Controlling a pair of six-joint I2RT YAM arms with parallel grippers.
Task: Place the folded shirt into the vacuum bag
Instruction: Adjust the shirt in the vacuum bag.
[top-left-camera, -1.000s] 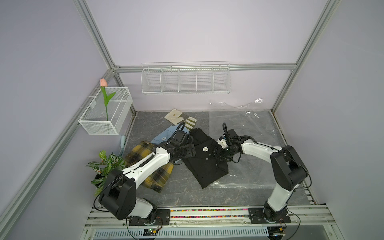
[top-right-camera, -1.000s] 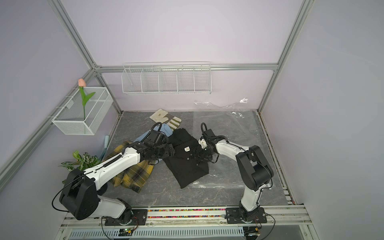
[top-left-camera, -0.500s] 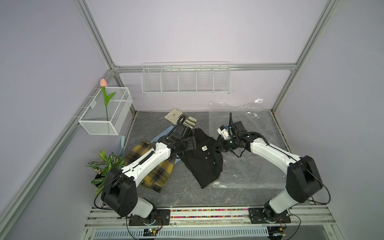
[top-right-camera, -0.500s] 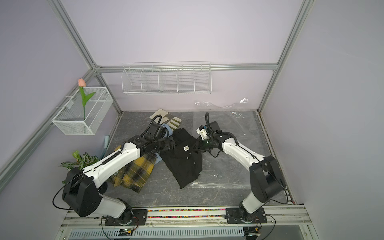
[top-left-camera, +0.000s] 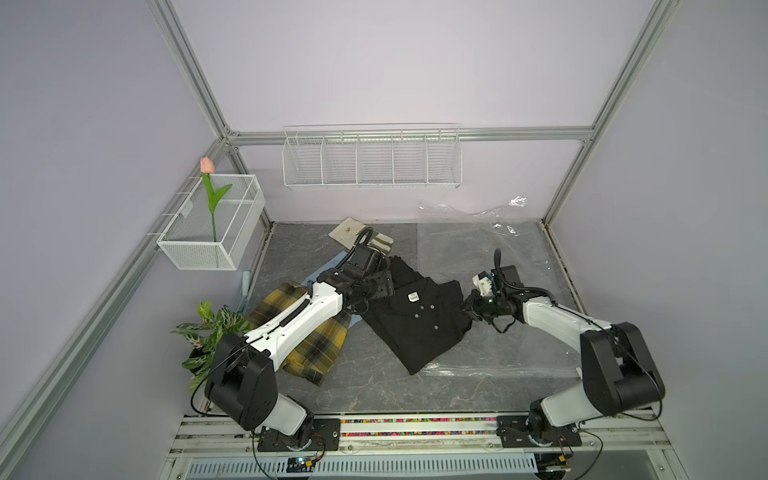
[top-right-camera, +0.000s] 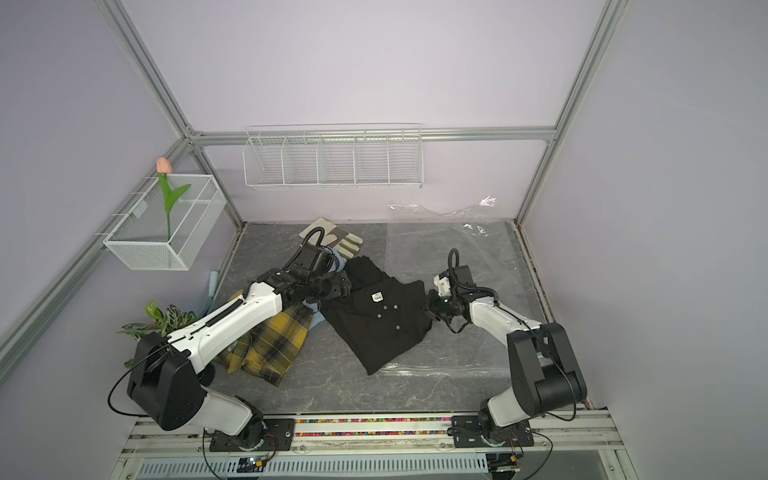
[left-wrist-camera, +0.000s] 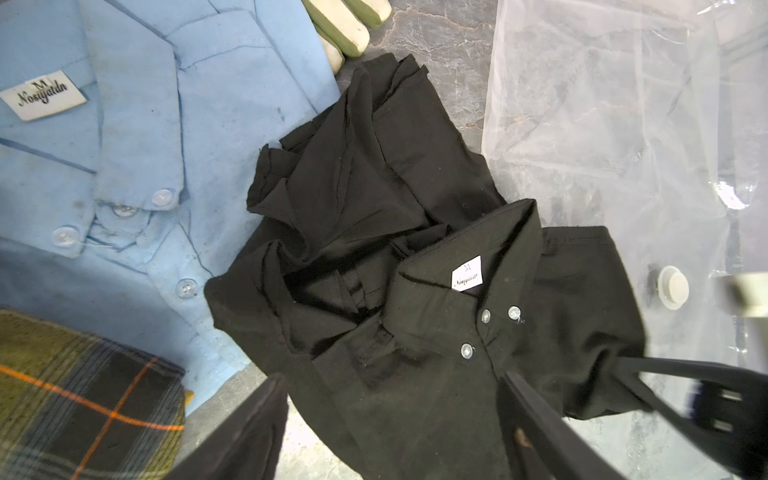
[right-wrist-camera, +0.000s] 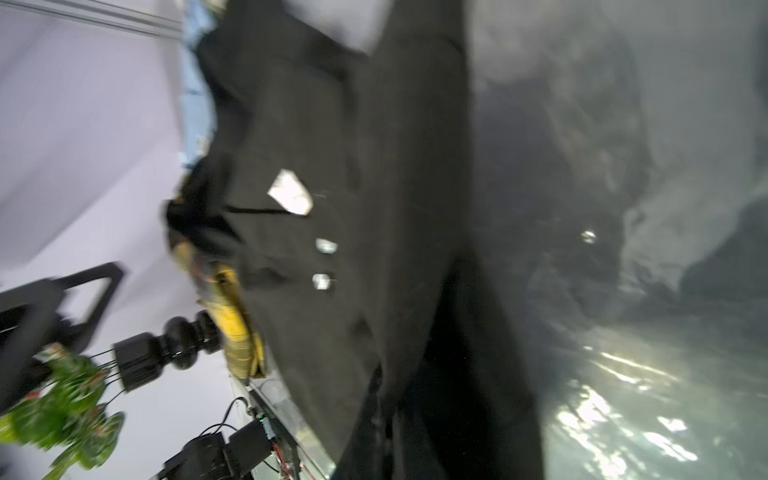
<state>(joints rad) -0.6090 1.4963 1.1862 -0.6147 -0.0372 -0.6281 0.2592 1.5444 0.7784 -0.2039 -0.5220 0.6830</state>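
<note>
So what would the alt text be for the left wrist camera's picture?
A crumpled black shirt lies on a grey table, one side reaching a clear vacuum bag with a round white valve. The open left gripper hovers above it, the right gripper pinches its edge; a blue shirt lies alongside.

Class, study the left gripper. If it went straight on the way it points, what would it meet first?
The black shirt, near its collar buttons: it lies right before the left gripper, fingers open. Gap to the cloth unclear.
</note>
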